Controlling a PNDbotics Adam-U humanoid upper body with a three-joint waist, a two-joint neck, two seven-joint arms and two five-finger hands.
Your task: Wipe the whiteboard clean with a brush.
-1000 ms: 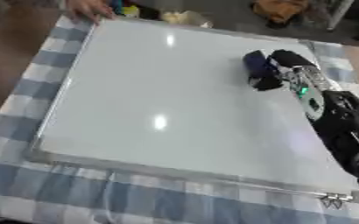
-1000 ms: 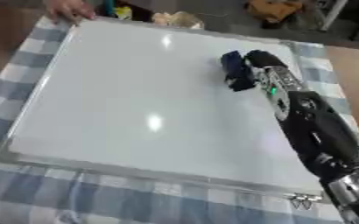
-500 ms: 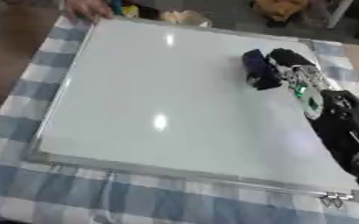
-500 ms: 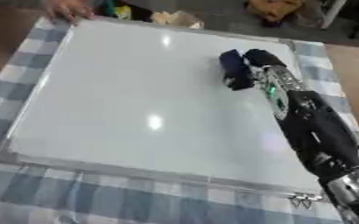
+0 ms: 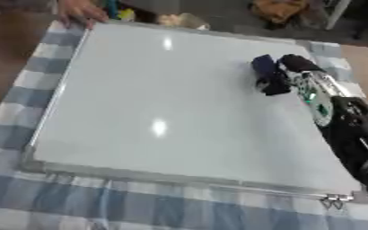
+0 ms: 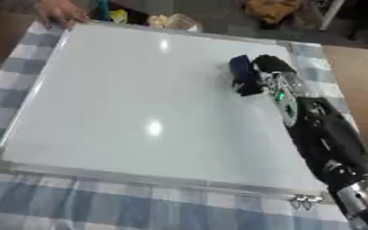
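Note:
A large whiteboard [image 5: 164, 99] lies flat on a checked cloth, and its surface looks blank apart from light glare. My right hand [image 5: 293, 67] reaches in from the right and is shut on a dark blue brush [image 5: 266, 75], which rests on the board near its upper right corner. The right forearm [image 6: 321, 134] runs along the board's right edge. My left hand shows in neither view. A person's bare hand [image 5: 81, 11] holds the board's far left corner.
The blue and white checked cloth [image 5: 30, 81] covers the table around the board. A metal clip [image 5: 338, 200] sits at the board's near right corner. Small yellow and pale objects [image 5: 179, 19] lie beyond the far edge.
The brush and my right hand have barely shifted on the board. The view has moved slightly.

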